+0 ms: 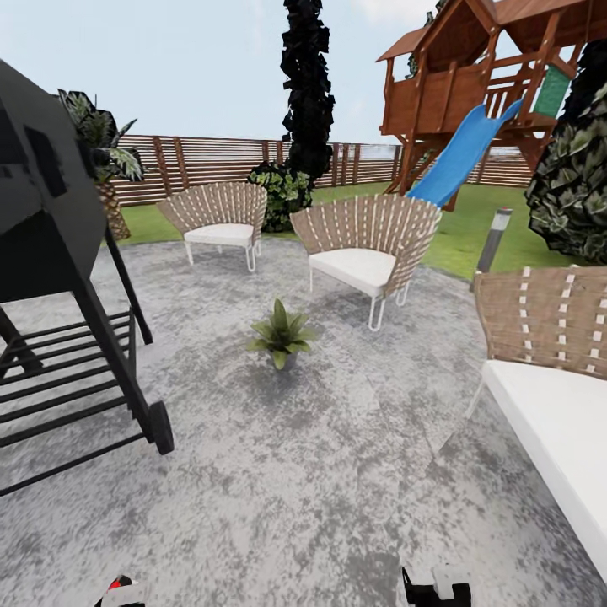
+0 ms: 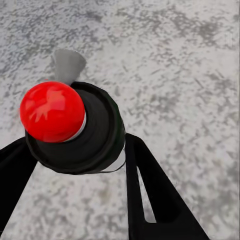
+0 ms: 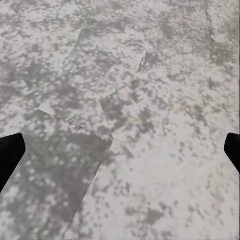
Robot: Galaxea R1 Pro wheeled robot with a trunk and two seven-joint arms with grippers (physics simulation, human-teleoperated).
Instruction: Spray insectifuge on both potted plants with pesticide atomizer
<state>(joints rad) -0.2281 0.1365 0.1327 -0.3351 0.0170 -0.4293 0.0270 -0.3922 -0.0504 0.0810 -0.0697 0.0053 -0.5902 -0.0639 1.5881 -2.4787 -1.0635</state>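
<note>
One potted plant sits on the stone patio near the middle of the head view, with a black grill at 9 o'clock, two wicker chairs at 12 and a third at 3. The left wrist view has the left gripper clamped around a dark round thing with a red ball on top, probably the spray bottle. In the right wrist view the right gripper is spread wide over bare stone.
</note>
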